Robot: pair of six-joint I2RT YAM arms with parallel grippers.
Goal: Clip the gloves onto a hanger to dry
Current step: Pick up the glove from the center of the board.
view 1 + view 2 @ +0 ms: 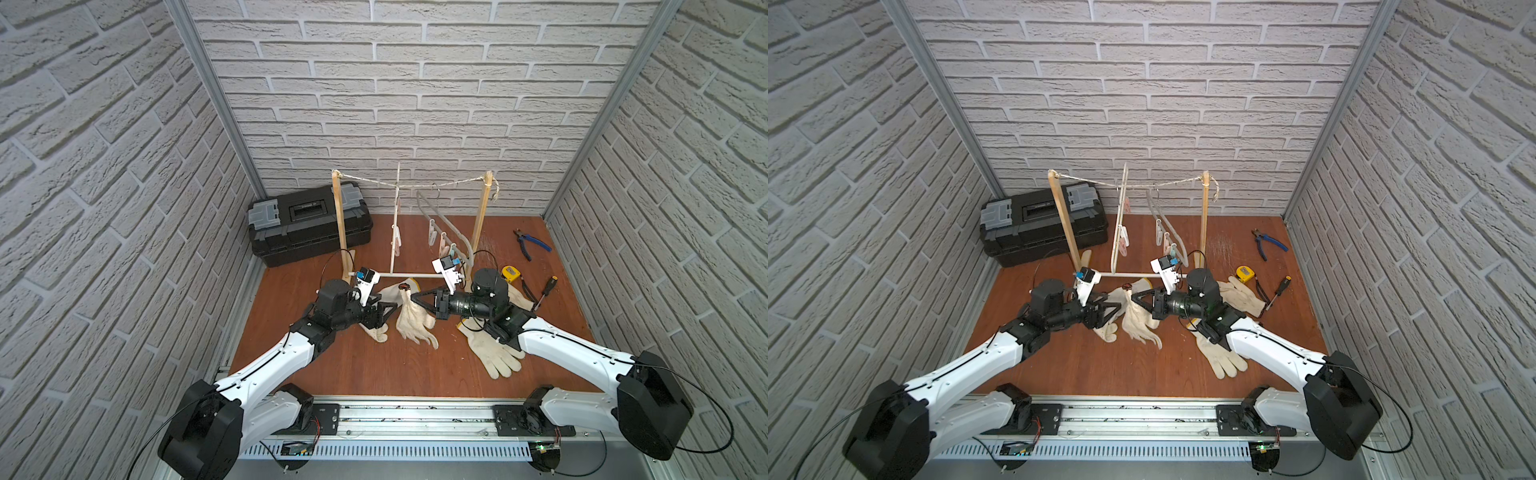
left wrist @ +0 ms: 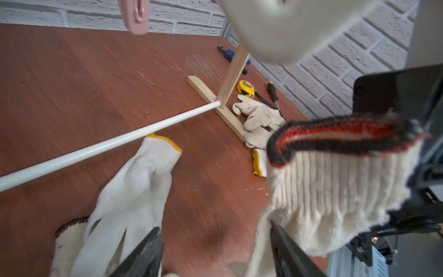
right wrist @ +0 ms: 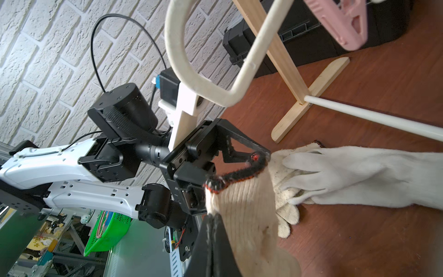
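Closest to the lens in the right wrist view, the right gripper [image 3: 212,221] has its two black fingers pressed together on the ribbed cuff of a cream glove [image 3: 242,206] whose rim is edged in black and red. That cuff is lifted off the table [image 1: 332,365]. In both top views the glove's fingers droop from the pinch down to the wood.

Facing it, the left gripper [image 2: 214,227] stands with its jaws spread wide, grasping nothing. One fingertip [image 3: 262,149] sits right at the black-and-red rim, and I cannot tell whether it touches.

Beneath the left gripper a white glove [image 2: 134,191] with a yellow-edged cuff lies flat, overlapping another glove with a dark red cuff [image 2: 69,230]. Just beyond them runs the white rod [image 2: 107,144] that joins the feet of a wooden rack [image 1: 340,224], which has a string tied across its top.

From that string hang a cream hanger [image 1: 396,216] and a grey hanger [image 1: 446,227], both carrying pink clips.

Further out, a third glove [image 1: 494,353] lies partly under the right forearm. A fourth glove [image 1: 517,297] rests beside a yellow tape measure [image 1: 510,273], with a screwdriver [image 1: 546,291] near it. Blue-handled pliers [image 1: 532,243] lie toward the back, and a black toolbox [image 1: 309,226] sits in the far left corner.
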